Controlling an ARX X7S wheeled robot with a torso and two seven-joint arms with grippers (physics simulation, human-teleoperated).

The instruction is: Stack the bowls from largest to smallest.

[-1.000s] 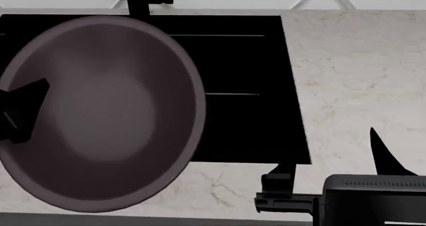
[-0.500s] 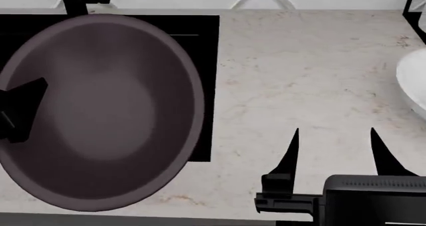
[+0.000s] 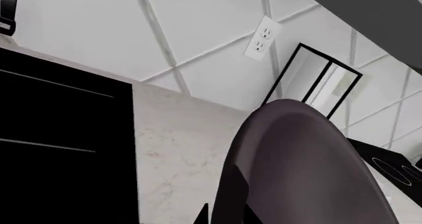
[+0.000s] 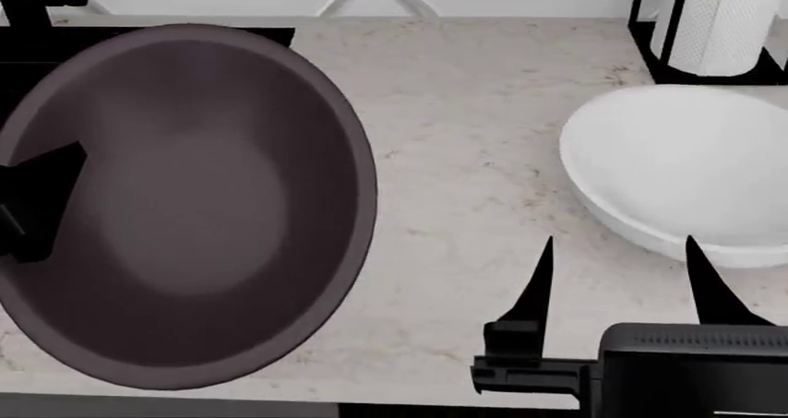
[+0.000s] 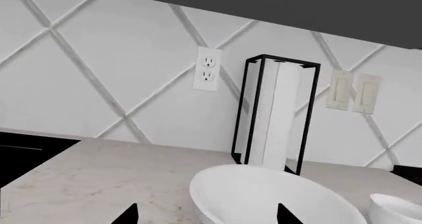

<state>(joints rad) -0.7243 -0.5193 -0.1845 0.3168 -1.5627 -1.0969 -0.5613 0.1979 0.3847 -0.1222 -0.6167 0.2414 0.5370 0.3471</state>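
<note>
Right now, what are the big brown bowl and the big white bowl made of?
The brown bowl, held by the left gripper, looks like glazed ceramic or smooth plastic: soft light sheen inside, even colour. The white bowl on the counter looks the same kind, glossy and plain. These are simulator renders, so the real material stays a guess.

Bright, even, sharp (shadowless) render

Three bowls: one brown, two white; one paper-towel roll.
</note>
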